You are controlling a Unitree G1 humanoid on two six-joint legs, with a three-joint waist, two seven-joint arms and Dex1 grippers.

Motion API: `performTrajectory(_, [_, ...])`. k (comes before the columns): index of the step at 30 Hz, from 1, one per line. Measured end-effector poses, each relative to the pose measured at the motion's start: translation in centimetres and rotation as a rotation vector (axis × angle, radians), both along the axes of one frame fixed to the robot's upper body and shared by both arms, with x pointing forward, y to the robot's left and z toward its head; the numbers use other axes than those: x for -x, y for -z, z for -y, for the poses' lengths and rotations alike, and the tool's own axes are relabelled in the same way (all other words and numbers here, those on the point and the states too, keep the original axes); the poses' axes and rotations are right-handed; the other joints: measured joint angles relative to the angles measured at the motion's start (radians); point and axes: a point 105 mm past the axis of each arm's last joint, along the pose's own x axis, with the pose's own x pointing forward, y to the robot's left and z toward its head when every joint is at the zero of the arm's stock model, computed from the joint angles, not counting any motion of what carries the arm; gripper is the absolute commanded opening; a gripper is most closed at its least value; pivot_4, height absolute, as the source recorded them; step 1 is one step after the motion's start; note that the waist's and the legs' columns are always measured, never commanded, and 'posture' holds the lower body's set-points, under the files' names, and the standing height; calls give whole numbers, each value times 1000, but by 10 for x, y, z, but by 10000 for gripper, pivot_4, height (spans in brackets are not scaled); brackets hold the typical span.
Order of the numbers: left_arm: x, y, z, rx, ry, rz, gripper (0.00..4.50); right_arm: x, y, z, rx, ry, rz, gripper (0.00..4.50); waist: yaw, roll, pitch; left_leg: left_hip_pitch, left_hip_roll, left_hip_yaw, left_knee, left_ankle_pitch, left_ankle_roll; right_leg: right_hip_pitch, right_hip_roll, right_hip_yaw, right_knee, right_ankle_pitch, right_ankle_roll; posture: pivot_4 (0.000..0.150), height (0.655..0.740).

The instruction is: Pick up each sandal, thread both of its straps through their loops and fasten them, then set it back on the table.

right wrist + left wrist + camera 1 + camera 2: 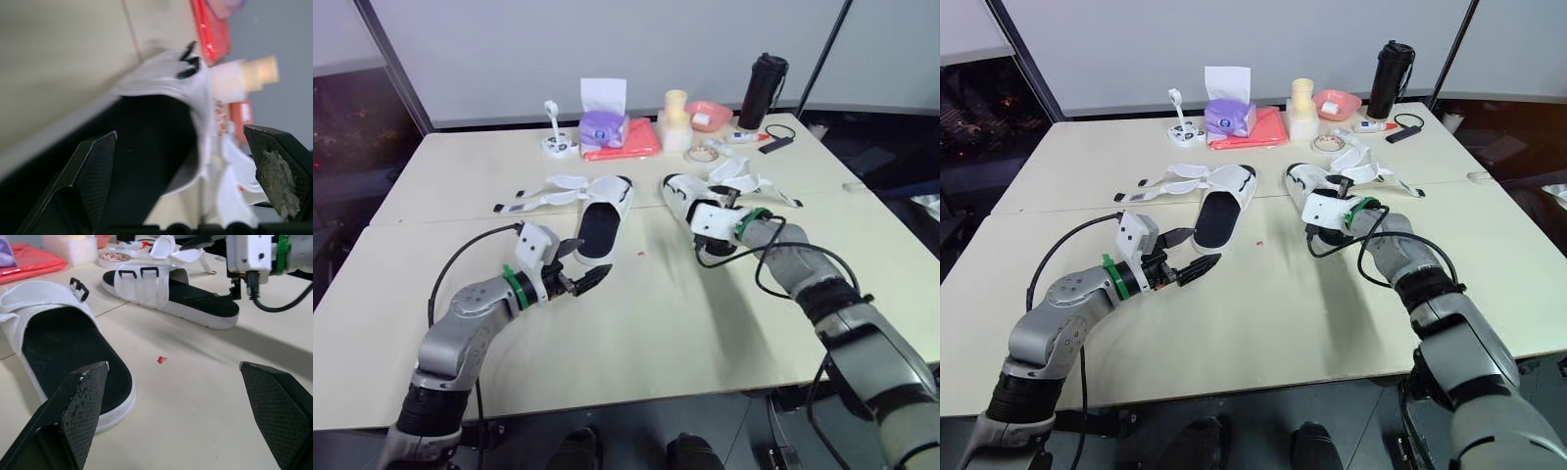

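Observation:
Two white sandals with black footbeds lie mid-table. The left sandal (600, 223) has its straps (540, 199) spread loose toward the left. The right sandal (683, 195) has its straps (751, 180) flung out to the right, and its black loops (140, 271) hold nothing. My left gripper (588, 262) hovers open just in front of the left sandal's heel (73, 362), holding nothing. My right gripper (707, 209) is open at the right sandal's heel end, and the footbed (146, 147) lies between its fingers.
Along the far edge stand a purple tissue box (604, 127), a red cloth (631, 139), a cream container (675, 121), a pink bowl (709, 114), a tape roll (705, 154) and a black bottle (762, 90). A small red speck (162, 360) lies between the sandals.

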Motion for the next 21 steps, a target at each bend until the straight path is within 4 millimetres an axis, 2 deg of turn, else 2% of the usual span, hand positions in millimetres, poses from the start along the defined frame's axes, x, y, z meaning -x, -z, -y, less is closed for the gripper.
performTrajectory(6, [2,-2,0,-2,-7,11,45000,-15,-6,2,34,56,78,44475,-1,0,0,0,0,0,-1,0,-1,0,0,0,0,0,0,1500,7400])
performTrajectory(12, [2,-3,0,-2,-12,17,45000,-19,6,-6,24,82,72,44475,-3,1,0,0,0,0,-2,1,-1,-1,1,1,1,0,0,1500,7400])
performTrajectory(15, [2,-3,0,-3,-14,17,45000,-20,4,-8,26,92,87,36028,-6,1,0,0,0,0,-2,1,-2,-1,1,1,1,0,0,1500,7400])
performTrajectory(21, [1,-3,-1,-2,-28,18,45000,-21,2,-12,21,102,123,4292,-23,1,0,3,0,0,-7,3,-4,-1,1,1,1,0,0,1500,7400])
